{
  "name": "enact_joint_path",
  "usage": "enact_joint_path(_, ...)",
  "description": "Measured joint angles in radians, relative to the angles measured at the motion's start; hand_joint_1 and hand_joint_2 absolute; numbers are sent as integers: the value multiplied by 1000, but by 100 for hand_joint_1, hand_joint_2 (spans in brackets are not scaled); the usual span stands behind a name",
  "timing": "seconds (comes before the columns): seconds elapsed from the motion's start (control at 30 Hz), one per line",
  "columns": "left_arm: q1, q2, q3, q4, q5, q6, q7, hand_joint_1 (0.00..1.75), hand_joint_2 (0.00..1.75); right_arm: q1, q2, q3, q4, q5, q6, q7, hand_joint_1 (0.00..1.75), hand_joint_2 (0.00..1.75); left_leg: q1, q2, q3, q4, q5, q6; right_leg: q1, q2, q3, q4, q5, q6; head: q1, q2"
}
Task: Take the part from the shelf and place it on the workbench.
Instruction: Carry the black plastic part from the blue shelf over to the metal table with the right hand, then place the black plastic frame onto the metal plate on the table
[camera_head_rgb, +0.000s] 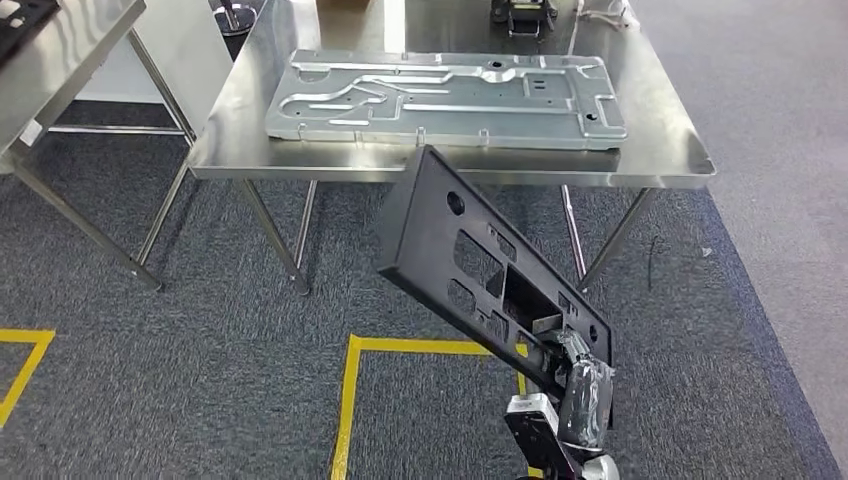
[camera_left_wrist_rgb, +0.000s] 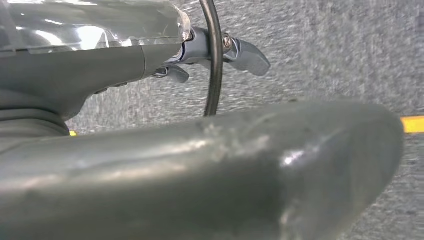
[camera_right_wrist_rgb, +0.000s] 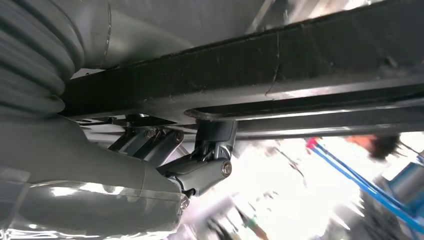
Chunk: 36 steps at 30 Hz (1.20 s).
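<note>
One right hand (camera_head_rgb: 575, 365) grips unmarked black part (camera_head_rgb: 470, 260).

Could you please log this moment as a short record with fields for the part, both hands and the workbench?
part: black panel, tilted, in the air in front of the workbench, not yet on it
right hand: right hand grips the panel's lower end; fingers hooked on its edge
left hand: left hand holds nothing, over grey carpet
workbench: steel workbench carrying a grey metal plate
</note>
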Motion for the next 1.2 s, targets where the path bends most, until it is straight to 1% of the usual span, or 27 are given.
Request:
enact_joint_path(0.07,-5,0,0,0,-15,-5,4,0,0,-47,0,-28,-3,84,-2,26,175,175,4,-1,36,-23,-11,8,-3,-6,-77,113,-1,9,0,0)
enact_joint_path(0.13,-9,0,0,0,-30,-8,8,0,0,-90,0,-47,3,178,-2,59,175,175,6,-2,68,-33,-31,11,-8,-7,-167,195,-57,18,0,0)
enact_joint_path(0.17,-10,0,-1,0,-38,-9,10,0,0,-110,-1,-53,10,234,-2,78,175,175,7,-3,86,-36,-43,9,-10,-9,-200,204,-86,21,0,0)
enact_joint_path(0.2,-10,0,-1,0,-45,-11,12,0,0,-130,-3,-55,18,291,-2,97,175,175,8,-5,105,-37,-58,6,-13,-10,-221,190,-99,24,0,0)
enact_joint_path(0.23,-10,0,-3,0,-52,-12,14,0,0,-150,-6,-56,29,349,-2,116,175,175,9,-6,125,-37,-73,2,-15,-12,-232,156,-87,26,0,0)
enact_joint_path(0.27,-10,0,-4,0,-59,-15,16,0,0,-171,-10,-56,42,405,-1,137,175,175,11,-6,142,-38,-89,-3,-17,-15,-236,102,-30,26,0,0)
enact_joint_path(0.3,-12,0,-6,0,-67,-18,19,0,0,-190,-15,-54,59,459,2,157,175,175,11,-7,161,-35,-106,-8,-17,-18,-239,49,47,24,0,0)
enact_joint_path(0.33,-14,-1,-8,0,-73,-20,23,0,0,-210,-21,-51,78,510,9,178,175,175,11,-8,173,-35,-121,-14,-14,-20,-239,10,112,19,1,0)
enact_joint_path(0.37,-17,0,-10,1,-79,-22,27,0,0,-228,-27,-45,97,559,18,198,175,175,10,-9,184,-37,-133,-22,-12,-21,-239,-15,163,11,1,0)
enact_joint_path(0.4,-20,0,-13,1,-84,-24,30,0,0,-245,-31,-36,114,601,28,215,175,175,10,-9,193,-35,-136,-30,-9,-20,-238,-21,175,1,2,0)
enact_joint_path(0.43,-23,0,-16,1,-89,-24,32,0,0,-263,-34,-24,129,636,36,228,175,175,10,-10,193,-28,-131,-38,-8,-16,-230,-22,166,-9,2,0)
enact_joint_path(0.5,-31,0,-21,1,-95,-26,34,0,0,-295,-36,0,155,682,46,246,175,175,12,-8,166,40,-102,-48,-9,-13,-202,-37,153,-26,2,0)
enact_joint_path(0.53,-35,-1,-22,1,-97,-26,35,0,0,-308,-37,12,169,695,49,252,175,175,13,-8,132,98,-95,-51,-10,-13,-184,-44,144,-33,2,0)
enact_joint_path(0.57,-37,-1,-23,1,-97,-26,36,0,0,-317,-38,23,181,703,50,256,175,175,14,-7,89,160,-102,-53,-10,-13,-165,-51,133,-38,2,0)
enact_joint_path(0.63,-38,0,-23,1,-98,-26,38,0,0,-327,-40,38,203,712,51,262,175,175,14,-7,3,250,-164,-54,-7,-12,-130,-57,108,-42,2,0)
enact_joint_path(0.7,-35,1,-23,1,-98,-26,40,0,0,-333,-42,47,219,717,53,265,175,175,13,-7,-50,252,-226,-51,-4,-8,-93,-59,79,-43,2,0)
enact_joint_path(0.73,-33,1,-23,1,-99,-26,40,0,0,-336,-43,52,227,723,56,267,175,175,11,-7,-61,219,-223,-46,-1,-7,-73,-59,63,-43,2,0)
enact_joint_path(0.77,-31,1,-23,1,-101,-26,40,0,0,-340,-45,57,234,735,61,270,175,175,9,-7,-66,169,-184,-38,1,-6,-53,-60,47,-43,2,0)
enact_joint_path(0.83,-28,4,-23,1,-108,-28,43,0,0,-355,-51,79,260,779,73,288,175,175,-3,-8,-73,59,-25,-15,4,-1,-23,-61,17,-39,2,0)
enact_joint_path(0.87,-27,5,-23,2,-111,-29,45,0,0,-363,-57,97,274,801,78,304,175,175,-8,-8,-73,25,38,-8,4,2,-15,-64,7,-34,2,0)
enact_joint_path(0.9,-27,6,-23,2,-114,-29,47,0,0,-370,-63,117,288,817,80,321,175,175,-13,-9,-72,6,70,-3,3,5,-7,-68,1,-27,1,0)
enact_joint_path(0.97,-32,6,-24,2,-116,-30,49,0,0,-381,-75,156,303,830,81,350,175,175,-13,-9,-51,-10,57,1,2,4,-1,-60,6,-15,1,0)
enact_joint_path(1.0,-36,6,-24,2,-116,-30,49,0,0,-388,-79,170,307,832,80,357,175,175,-10,-10,-36,-21,50,5,2,1,-11,-35,17,-10,1,0)
enact_joint_path(1.07,-41,5,-25,2,-117,-31,49,0,0,-410,-89,193,319,834,80,368,175,175,-3,-11,-2,-40,37,10,1,-4,-74,66,25,0,1,0)
enact_joint_path(1.1,-42,5,-26,2,-117,-32,50,0,0,-418,-95,202,327,834,80,374,175,175,-2,-12,13,-44,26,11,0,-6,-120,124,11,5,1,0)
enact_joint_path(1.13,-42,5,-26,2,-117,-33,51,0,0,-424,-101,210,335,834,80,382,175,175,-2,-12,29,-45,13,12,-3,-7,-165,171,-16,8,1,0)
enact_joint_path(1.2,-39,4,-26,2,-119,-35,55,0,0,-426,-116,225,350,834,79,397,175,175,-1,-15,66,-45,-17,10,-7,-9,-231,202,-71,14,1,0)
